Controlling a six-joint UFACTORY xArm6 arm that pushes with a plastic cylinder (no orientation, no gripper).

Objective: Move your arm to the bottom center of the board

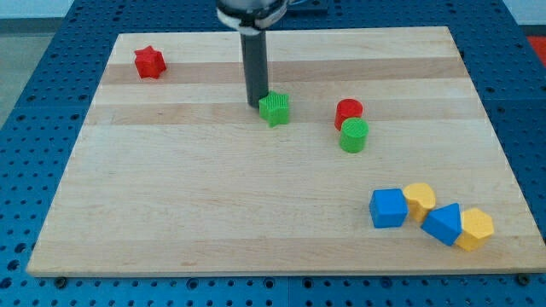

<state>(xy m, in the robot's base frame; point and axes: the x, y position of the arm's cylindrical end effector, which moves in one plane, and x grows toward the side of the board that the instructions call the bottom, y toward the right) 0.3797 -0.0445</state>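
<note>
My tip (pixel 255 104) rests on the wooden board (pixel 213 196) in the upper middle, right against the left side of a green star-like block (pixel 275 109). The dark rod rises from it to the view's top. A red star block (pixel 148 62) lies at the upper left. A red cylinder (pixel 348 111) and a green cylinder (pixel 354 136) stand touching to the right of my tip.
At the lower right lies a touching row: a blue cube (pixel 389 208), a yellow block (pixel 419 199), a blue block (pixel 443 224) and a yellow block (pixel 474 228). A blue perforated table (pixel 34 102) surrounds the board.
</note>
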